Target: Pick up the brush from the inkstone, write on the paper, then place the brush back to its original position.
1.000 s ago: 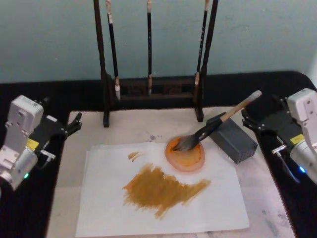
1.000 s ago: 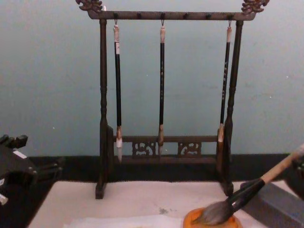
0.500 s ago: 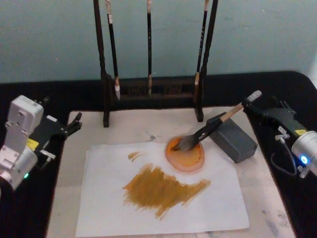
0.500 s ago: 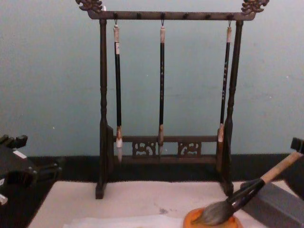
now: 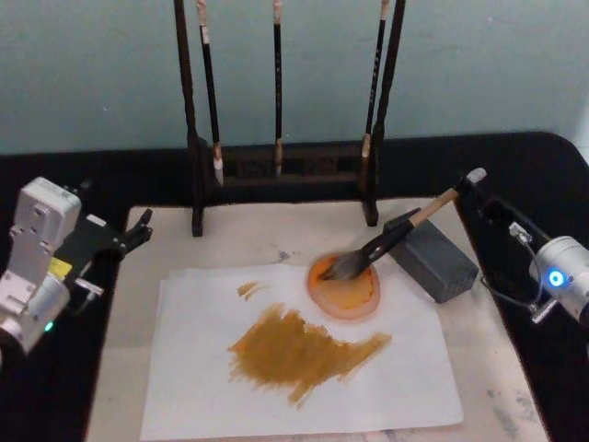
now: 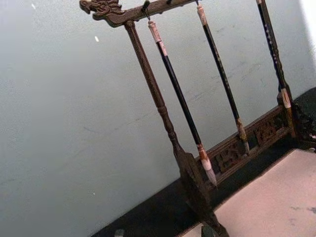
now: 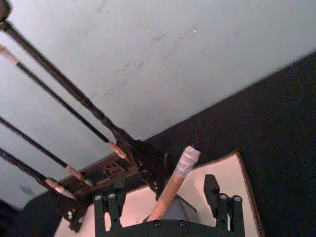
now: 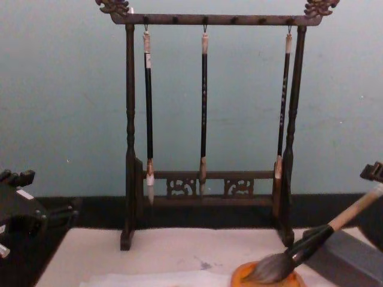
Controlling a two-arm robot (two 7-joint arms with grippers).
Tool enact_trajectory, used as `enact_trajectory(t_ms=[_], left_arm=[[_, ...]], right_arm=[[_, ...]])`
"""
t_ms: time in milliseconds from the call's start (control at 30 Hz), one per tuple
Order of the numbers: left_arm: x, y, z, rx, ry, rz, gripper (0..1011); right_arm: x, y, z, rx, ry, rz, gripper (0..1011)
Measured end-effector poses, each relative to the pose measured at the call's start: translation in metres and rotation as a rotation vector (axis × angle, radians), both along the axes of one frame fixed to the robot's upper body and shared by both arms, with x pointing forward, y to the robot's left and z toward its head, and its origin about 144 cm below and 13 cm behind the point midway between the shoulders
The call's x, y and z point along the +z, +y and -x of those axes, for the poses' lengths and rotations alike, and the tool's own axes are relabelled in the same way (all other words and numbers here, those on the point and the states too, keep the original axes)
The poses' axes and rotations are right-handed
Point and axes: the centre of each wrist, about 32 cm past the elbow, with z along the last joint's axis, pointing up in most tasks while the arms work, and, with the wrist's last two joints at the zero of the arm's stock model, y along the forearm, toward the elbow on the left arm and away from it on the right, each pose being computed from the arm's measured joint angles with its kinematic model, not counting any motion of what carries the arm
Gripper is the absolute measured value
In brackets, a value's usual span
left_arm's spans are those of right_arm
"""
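The brush [image 5: 398,234] lies slanted, its bushy grey tip in the round orange inkstone [image 5: 345,287] and its shaft propped on a dark grey block [image 5: 433,258]. My right gripper [image 5: 479,193] is at the tan handle's taped end. In the right wrist view the handle [image 7: 173,187] runs between the two spread fingers [image 7: 211,187], so the gripper [image 7: 165,192] is open around it. The white paper [image 5: 184,368] bears a broad orange-brown smear. My left gripper [image 5: 138,230] rests open at the mat's left edge. The chest view shows the brush [image 8: 311,239] over the inkstone [image 8: 245,276].
A dark wooden rack [image 5: 276,166] with three thin hanging brushes [image 8: 203,107] stands behind the cream mat [image 5: 488,368]. The grey block sits right of the inkstone, under the brush shaft. Black tabletop [image 5: 534,166] surrounds the mat.
My right arm has turned and pushed its gripper in toward the brush handle's end, which now sits between the fingers. The brush, inkstone and left arm have not moved.
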Motion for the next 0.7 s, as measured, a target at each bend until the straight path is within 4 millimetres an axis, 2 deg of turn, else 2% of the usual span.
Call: enact_trajectory(t_ms=[700], left_arm=[[0.000, 0.000, 0.000, 0.000, 0.000, 0.000, 1010]], right_arm=[[-0.008, 0.019, -0.015, -0.030, 0.113, -0.166, 1000]])
